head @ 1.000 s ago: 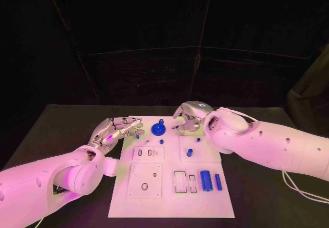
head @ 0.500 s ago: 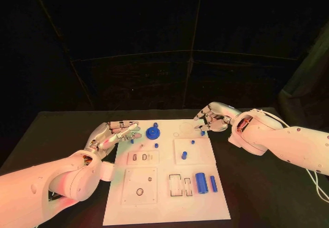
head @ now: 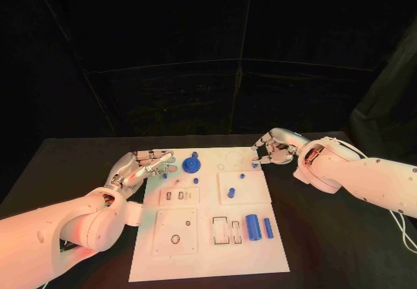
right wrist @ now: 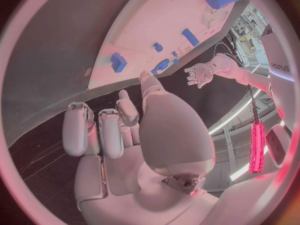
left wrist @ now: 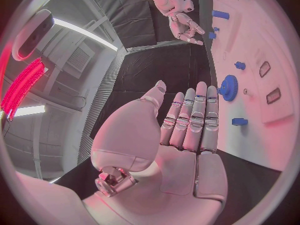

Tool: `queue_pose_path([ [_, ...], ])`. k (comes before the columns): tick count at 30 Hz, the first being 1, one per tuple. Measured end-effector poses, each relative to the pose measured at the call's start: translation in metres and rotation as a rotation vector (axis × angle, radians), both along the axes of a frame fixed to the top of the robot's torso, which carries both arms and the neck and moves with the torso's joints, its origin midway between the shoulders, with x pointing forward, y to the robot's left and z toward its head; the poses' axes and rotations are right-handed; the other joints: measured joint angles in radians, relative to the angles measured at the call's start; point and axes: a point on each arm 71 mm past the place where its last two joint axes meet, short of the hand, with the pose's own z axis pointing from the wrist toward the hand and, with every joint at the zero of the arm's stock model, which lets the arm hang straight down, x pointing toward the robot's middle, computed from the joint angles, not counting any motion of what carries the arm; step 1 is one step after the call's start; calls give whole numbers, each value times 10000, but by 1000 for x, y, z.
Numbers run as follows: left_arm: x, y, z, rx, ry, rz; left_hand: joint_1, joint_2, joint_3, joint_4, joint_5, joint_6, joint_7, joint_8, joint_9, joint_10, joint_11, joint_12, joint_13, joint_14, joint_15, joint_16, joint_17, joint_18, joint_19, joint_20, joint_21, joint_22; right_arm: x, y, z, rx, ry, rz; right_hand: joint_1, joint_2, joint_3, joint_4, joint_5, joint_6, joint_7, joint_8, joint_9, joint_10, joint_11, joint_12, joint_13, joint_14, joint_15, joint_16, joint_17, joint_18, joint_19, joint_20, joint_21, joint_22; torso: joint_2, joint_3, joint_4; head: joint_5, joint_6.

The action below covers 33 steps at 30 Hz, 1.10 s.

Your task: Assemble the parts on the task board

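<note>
your main risk here is a blind reach; the left hand (head: 143,167) sits at the far left corner of the task board (head: 208,253) with its fingers laid out straight and close together, holding nothing, and the blue gear (head: 191,165) stands just beside its fingertips, apart from them as far as i can judge; if you sweep that hand across the board without first spreading the fingers, it could knock the gear off its post or push away the small blue piece (head: 165,176) lying near the fingertips at the board's left edge; the right hand (head: 275,149) hangs at the far right corner with its fingers curled inward and nothing visible in them, but its thumb and index finger stand apart, ready to pinch; a small blue part (head: 255,165) lies close beside it on the board's right edge and could be flicked off the plate onto the black table (head: 78,162) by a careless knuckle; the large blue cylinder (head: 253,227) and the slimmer blue pin (head: 267,226) lie side by side near the board's near right, well apart from both hands, but the right hand can reach them along the board's right side, clear of the short blue peg (head: 231,192) in the middle.
</note>
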Motion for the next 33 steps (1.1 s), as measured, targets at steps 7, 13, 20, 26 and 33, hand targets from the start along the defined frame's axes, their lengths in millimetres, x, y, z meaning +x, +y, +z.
queue_pose_path([
  [7,0,0,0,-4,6,-10,0,0,0,0,0,0,0,0,0,0,0,0,0,0,0,0,0,0,0,0,0,0,1,-3,-8,-168,83,-20,24,24,-1,-1,40,0,0,0,-1,0,0,-1,13,0,0,-1,-1,-1,0,1,0,32,-3,-3,1,-12,-50],
  [13,0,0,-1,-11,15,-29,0,0,0,0,0,0,0,0,0,0,0,0,0,0,0,0,0,-1,0,0,0,0,2,-2,-13,-289,114,48,105,105,-29,-29,40,0,0,0,-2,36,-37,38,43,0,0,36,-1,-1,5,6,0,60,-5,-3,0,-23,-72],
  [20,0,0,-1,-5,19,-20,0,0,28,-28,0,0,0,0,0,0,0,0,0,0,0,0,0,0,0,0,0,0,4,-1,-16,-393,158,111,172,173,-70,-70,40,0,0,0,-2,35,-37,82,65,0,0,36,-1,0,74,4,0,91,-12,-14,0,-39,-108],
  [26,0,0,-1,-2,22,-15,0,0,28,-28,0,0,0,0,0,0,0,0,0,0,0,0,0,0,0,0,0,0,4,-1,-19,-456,204,151,260,260,-97,-97,39,0,0,0,-3,35,-37,121,111,0,0,85,-2,1,74,5,38,141,-13,-15,0,-12,-99],
  [33,0,1,-1,0,24,-12,0,0,28,-28,0,0,0,0,0,0,0,0,0,0,0,0,0,-1,0,0,0,0,5,-1,-20,-506,223,179,346,347,-125,-125,39,36,-36,38,10,107,-35,191,157,0,0,85,-2,1,143,4,38,140,-16,-22,0,-19,-92],
])
